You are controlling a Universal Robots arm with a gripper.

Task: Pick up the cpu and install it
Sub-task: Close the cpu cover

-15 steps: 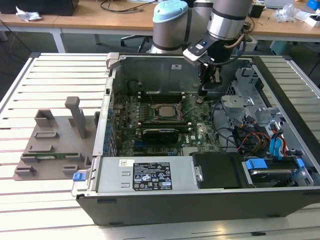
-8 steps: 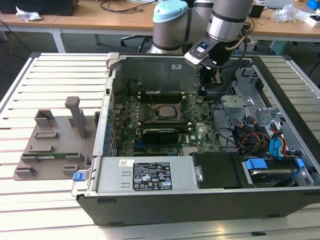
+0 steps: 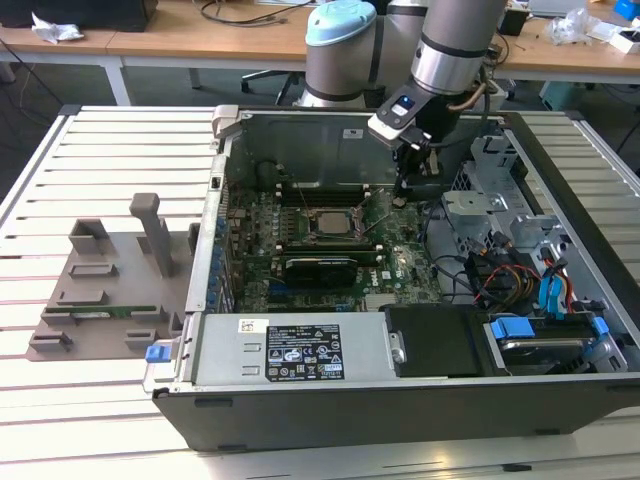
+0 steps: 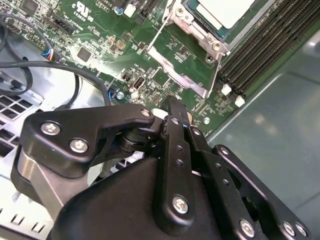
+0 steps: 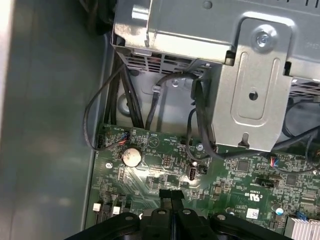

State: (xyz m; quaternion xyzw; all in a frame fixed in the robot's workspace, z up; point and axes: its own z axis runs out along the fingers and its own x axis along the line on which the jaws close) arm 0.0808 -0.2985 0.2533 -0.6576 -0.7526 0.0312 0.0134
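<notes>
Black jointed gripper (image 4: 175,111) linkage sits nearest in both wrist views, jaws pressed together with nothing between them, tips low over the green motherboard (image 4: 100,45). To the exterior view's left of the gripper, the cpu (image 3: 325,222) lies flat in its socket, matte silver-grey top inside a bright metal frame (image 4: 185,75), black memory slots (image 4: 265,45) alongside. First wrist view adds a round coin cell (image 5: 132,156), looping black cables (image 5: 95,112) and a folded sheet-metal drive cage (image 5: 250,90) beyond the fingertips.
</notes>
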